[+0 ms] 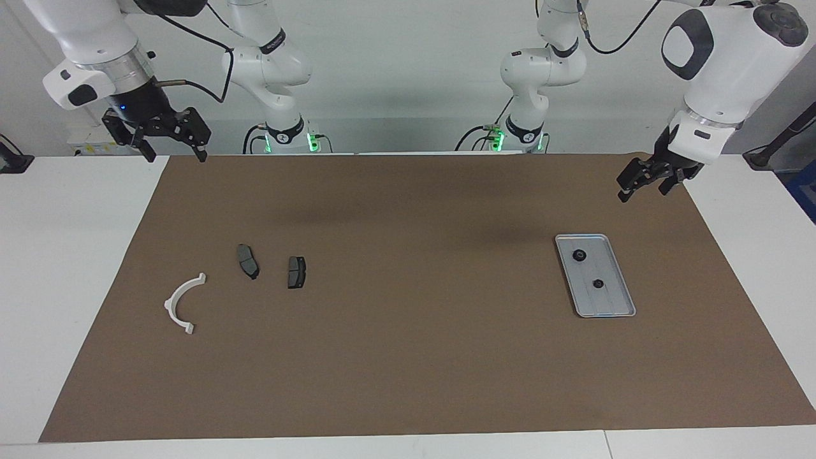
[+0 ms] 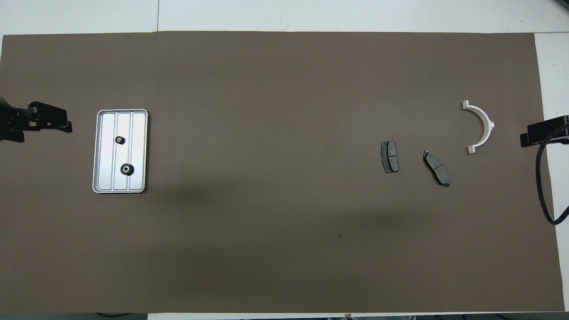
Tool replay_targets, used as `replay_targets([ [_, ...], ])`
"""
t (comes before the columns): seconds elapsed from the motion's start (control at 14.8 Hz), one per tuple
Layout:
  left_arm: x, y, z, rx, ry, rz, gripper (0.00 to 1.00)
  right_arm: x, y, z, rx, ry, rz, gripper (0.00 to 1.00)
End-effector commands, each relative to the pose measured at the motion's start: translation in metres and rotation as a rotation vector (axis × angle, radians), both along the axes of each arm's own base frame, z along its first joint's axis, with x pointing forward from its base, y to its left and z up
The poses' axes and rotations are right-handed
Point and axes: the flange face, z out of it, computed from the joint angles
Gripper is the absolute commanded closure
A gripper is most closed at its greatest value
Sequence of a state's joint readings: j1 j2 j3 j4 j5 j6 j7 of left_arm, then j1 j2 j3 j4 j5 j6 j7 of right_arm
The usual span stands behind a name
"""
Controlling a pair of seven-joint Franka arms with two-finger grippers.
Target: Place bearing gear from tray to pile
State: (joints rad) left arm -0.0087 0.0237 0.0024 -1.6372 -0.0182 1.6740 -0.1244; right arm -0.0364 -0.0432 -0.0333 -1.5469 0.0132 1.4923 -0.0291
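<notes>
The silver ridged tray (image 1: pixel 613 301) (image 2: pixel 138 146) lies toward the left arm's end of the table. Two small black round gears rest in it, apart from each other: the bigger one (image 1: pixel 579 255) (image 2: pixel 127 169) nearer to the robots, the smaller one (image 1: pixel 598 284) (image 2: pixel 120 140) farther out. The pile lies at the right arm's end: a white half-ring bracket (image 1: pixel 183 303) (image 2: pixel 480 126) and two dark brake pads (image 1: pixel 248 261) (image 1: pixel 296 272) (image 2: pixel 436 168) (image 2: pixel 390 156). My left gripper (image 1: pixel 645 186) (image 2: pixel 66 126) hangs open and empty beside the tray at the mat's edge. My right gripper (image 1: pixel 177 155) (image 2: pixel 543 132) hangs open and empty over the mat's edge.
A brown mat (image 1: pixel 408 357) (image 2: pixel 275 89) covers most of the white table. A black cable (image 2: pixel 543 186) loops down below the right gripper at the mat's edge.
</notes>
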Motion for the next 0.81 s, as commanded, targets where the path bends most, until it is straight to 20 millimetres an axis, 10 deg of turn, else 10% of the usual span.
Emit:
replay_targets([
  [0.0, 0.000, 0.003, 0.007, -0.008, 0.001, -0.009, 0.00, -0.004, -0.005, 0.001, -0.011, 0.017, 0.017, 0.00],
  [0.75, -0.004, 0.021, -0.003, -0.008, 0.046, 0.032, 0.00, -0.003, -0.005, 0.001, -0.012, 0.017, 0.021, 0.00],
])
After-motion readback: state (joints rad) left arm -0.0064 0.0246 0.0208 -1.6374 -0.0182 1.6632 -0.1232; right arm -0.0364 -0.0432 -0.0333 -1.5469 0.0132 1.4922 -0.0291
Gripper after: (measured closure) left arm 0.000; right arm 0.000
